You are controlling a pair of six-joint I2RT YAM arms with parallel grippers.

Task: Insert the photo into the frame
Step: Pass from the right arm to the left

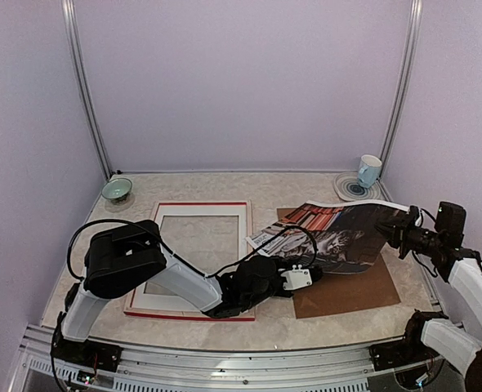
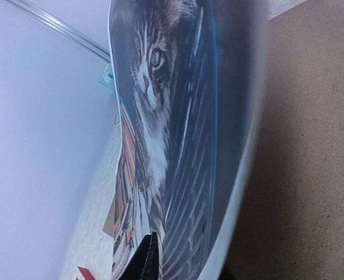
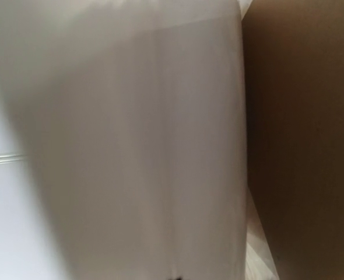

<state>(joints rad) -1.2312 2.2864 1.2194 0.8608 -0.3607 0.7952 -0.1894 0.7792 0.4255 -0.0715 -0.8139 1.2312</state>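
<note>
Bowed photo hanging right of frame, long axis running toward frame. Far from frame, right fingers pinching photo edge. Nearer frame, left fingers touching photo edge; clamped or not, cannot tell.

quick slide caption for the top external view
The right jaws hold the photo up by its edge over the brown board; the frame lies flat to its left.
</note>
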